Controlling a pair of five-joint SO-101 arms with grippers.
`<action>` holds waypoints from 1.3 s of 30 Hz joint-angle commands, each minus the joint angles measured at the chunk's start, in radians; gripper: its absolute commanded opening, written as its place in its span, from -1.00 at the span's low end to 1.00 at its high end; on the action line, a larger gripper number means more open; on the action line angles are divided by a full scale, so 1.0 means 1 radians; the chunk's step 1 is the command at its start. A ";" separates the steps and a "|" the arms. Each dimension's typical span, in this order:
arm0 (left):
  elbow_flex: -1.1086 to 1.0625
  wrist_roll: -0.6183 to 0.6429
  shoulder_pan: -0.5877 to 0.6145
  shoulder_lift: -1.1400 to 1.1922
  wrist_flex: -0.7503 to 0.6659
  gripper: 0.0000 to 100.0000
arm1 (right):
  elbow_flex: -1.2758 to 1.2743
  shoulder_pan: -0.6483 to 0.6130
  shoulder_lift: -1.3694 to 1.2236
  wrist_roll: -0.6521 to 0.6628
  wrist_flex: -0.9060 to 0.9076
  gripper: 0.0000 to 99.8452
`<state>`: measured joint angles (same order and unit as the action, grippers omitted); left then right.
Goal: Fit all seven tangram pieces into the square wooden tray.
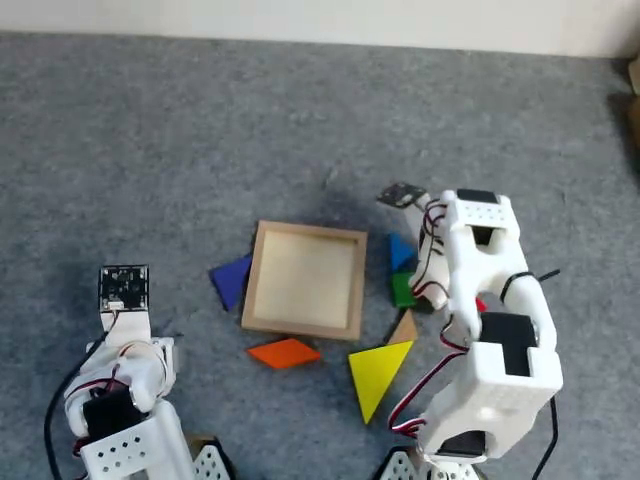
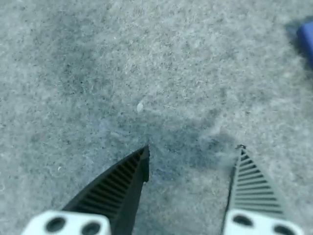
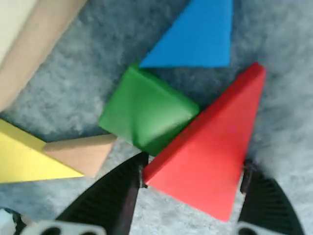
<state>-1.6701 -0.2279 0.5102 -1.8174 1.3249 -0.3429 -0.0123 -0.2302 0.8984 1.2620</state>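
Right pincer (image 3: pixel 193 165) astride red triangle (image 3: pixel 210 154) — seemingly in contact

Surface: a grey, felt-like covering (image 1: pixel 200 130), fuzzy and mottled, spreads across nearly the whole high view.
Texture: up close in the left wrist view, short matted fibres with darker patches and one small pale fleck (image 2: pixel 140 105).
Far edge: a pale cream band (image 1: pixel 300 18) meets the grey in a straight line.
Right edge: a brown object (image 1: pixel 634 95), cut off; what it is cannot be told.
Light: soft and even, with faint, blurred shadows.
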 commanded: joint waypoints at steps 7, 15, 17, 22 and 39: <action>0.036 0.011 0.008 -0.007 0.002 -0.47 | 0.054 0.038 0.004 0.034 -0.031 -0.80; 0.035 0.011 0.008 -0.007 0.002 -0.47 | 0.157 0.065 0.004 0.026 -0.027 -0.98; 0.035 0.011 0.008 -0.007 0.002 -0.47 | 0.168 0.065 0.004 0.026 -0.027 -0.99; 0.035 0.011 0.008 -0.007 0.002 -0.47 | 0.226 0.068 0.008 0.026 -0.025 -0.99; 0.035 0.009 0.005 -0.007 0.002 -0.47 | 0.260 -0.294 0.297 0.034 -0.035 -0.98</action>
<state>-1.6701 -0.2279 0.5102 -1.8174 1.3249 -0.1450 -0.2179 -0.0015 0.9198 1.2436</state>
